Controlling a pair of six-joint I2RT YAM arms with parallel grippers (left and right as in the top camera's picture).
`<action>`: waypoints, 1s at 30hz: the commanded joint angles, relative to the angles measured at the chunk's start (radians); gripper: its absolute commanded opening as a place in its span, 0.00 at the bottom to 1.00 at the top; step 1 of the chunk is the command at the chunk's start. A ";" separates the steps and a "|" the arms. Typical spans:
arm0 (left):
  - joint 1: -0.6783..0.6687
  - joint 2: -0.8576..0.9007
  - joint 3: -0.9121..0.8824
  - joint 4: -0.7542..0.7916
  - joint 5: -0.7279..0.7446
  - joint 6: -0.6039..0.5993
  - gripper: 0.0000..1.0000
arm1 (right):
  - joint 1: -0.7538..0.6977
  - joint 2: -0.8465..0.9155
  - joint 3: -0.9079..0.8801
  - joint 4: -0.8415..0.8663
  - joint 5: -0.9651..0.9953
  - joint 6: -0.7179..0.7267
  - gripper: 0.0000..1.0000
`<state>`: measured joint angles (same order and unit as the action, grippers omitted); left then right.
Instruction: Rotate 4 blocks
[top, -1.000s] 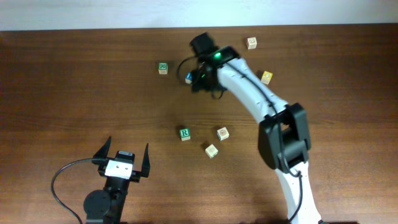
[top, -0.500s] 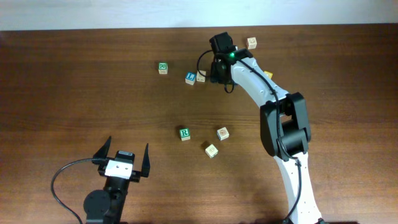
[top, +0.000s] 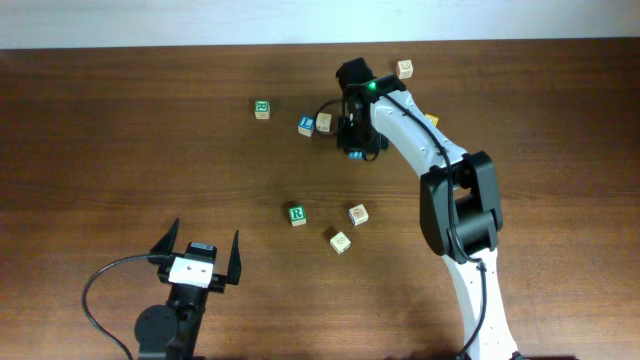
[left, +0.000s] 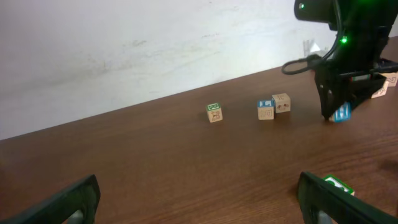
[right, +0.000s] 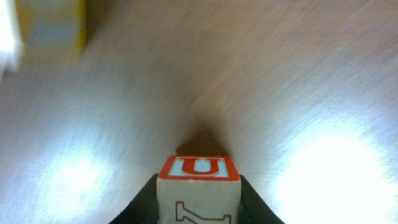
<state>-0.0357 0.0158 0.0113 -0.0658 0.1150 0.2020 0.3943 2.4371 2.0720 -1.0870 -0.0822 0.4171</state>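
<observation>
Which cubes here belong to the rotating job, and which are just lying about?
Job: red-marked block in the right end effector, green R block, teal-marked block, plain block.
Lying about: blue-faced cube, yellow-faced cube, probably also three other pale cubes.

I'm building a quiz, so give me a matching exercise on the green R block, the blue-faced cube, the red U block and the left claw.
1 green R block; 2 blue-faced cube; 3 red U block; 4 left claw.
A open, empty; B between the right claw's fingers; C beside a plain cube; D nearest the left claw.
Pairs: 1-D, 2-C, 3-B, 4-A.
</observation>
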 joint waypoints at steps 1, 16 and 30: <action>-0.003 -0.005 -0.002 -0.007 -0.007 0.013 0.99 | 0.079 -0.005 -0.008 -0.084 -0.126 -0.018 0.25; -0.003 -0.005 -0.002 -0.007 -0.007 0.013 0.99 | 0.259 -0.005 -0.080 -0.165 -0.040 0.097 0.33; -0.003 -0.005 -0.002 -0.007 -0.007 0.013 0.99 | 0.243 -0.095 0.054 -0.285 -0.064 0.070 0.49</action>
<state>-0.0357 0.0158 0.0113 -0.0658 0.1154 0.2020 0.6456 2.4191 2.0285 -1.3453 -0.1452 0.5045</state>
